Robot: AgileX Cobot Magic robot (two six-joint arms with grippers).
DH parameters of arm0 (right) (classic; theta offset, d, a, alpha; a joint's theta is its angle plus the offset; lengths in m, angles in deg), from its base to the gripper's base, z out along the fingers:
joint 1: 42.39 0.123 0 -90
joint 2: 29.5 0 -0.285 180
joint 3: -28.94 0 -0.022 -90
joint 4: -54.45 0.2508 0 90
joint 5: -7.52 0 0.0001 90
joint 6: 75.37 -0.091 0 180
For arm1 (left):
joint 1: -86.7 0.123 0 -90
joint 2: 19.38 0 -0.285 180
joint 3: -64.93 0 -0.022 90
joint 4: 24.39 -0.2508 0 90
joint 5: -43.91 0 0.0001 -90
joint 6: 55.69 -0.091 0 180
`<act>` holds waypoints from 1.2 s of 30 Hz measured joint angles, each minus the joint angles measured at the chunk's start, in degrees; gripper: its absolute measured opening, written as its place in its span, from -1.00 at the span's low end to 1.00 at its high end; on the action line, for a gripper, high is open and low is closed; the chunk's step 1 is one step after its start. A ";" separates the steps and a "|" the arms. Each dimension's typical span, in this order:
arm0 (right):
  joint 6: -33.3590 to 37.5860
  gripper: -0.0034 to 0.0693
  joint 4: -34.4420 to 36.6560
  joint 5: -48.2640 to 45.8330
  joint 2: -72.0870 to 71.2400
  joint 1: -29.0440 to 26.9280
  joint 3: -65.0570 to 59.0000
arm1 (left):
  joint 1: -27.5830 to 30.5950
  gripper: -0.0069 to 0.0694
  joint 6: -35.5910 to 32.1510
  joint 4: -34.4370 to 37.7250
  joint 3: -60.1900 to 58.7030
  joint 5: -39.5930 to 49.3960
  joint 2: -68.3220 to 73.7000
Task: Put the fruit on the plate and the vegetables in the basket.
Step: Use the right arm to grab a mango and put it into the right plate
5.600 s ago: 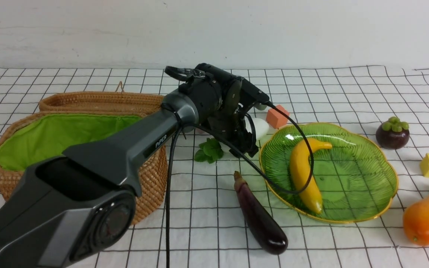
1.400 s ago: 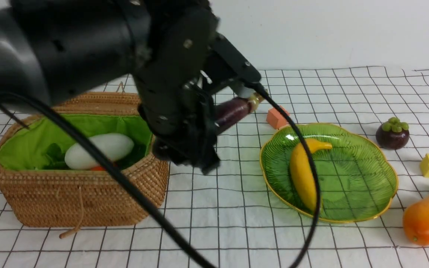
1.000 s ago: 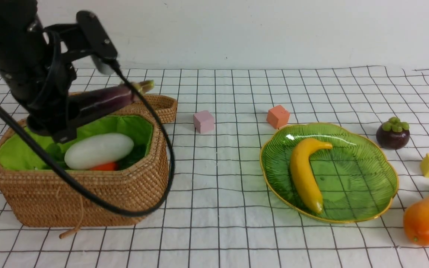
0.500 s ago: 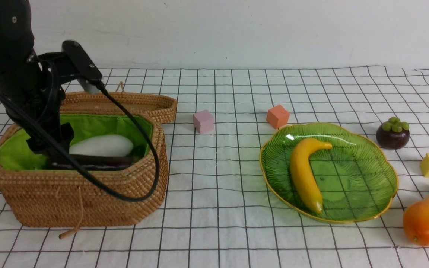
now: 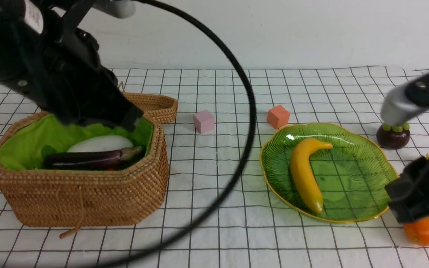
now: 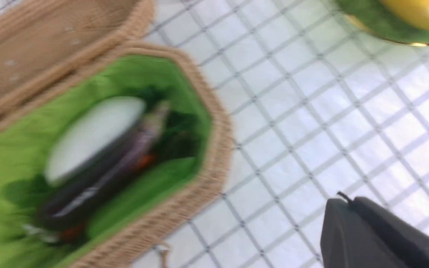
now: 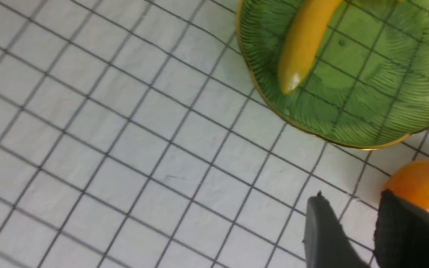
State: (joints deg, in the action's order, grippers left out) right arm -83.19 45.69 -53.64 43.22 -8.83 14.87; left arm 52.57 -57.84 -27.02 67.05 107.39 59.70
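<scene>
Front view: the left arm (image 5: pixel 50 63) fills the 10 o'clock corner, cut off by the frame. It hides the far side of the basket (image 5: pixel 88 201) and most of the woven lid (image 5: pixel 158 106). Inside the basket, the eggplant (image 5: pixel 88 159) covers the lower part of the radish (image 5: pixel 99 143). At 3 o'clock the blurred right arm (image 5: pixel 402 102) covers the top of the mango (image 5: pixel 426 230) and part of the mangosteen (image 5: pixel 393 138) cap.

Left wrist view: motion blur smears the basket's contents. An orange smudge beside the eggplant may be the carrot (image 6: pixel 145 162).

Right wrist view: the frame edge cuts off the mango, the plate (image 7: pixel 367 104) and the right gripper (image 7: pixel 352 203).
</scene>
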 joint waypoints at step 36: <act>-6.02 0.65 23.67 18.04 39.37 -46.94 -1.30 | -10.99 -0.85 5.18 -1.78 -41.78 -30.35 -34.72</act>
State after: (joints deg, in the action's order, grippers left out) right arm -89.21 69.36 -35.60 82.59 -55.77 13.57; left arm 41.58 -52.66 -28.80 25.28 77.04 24.98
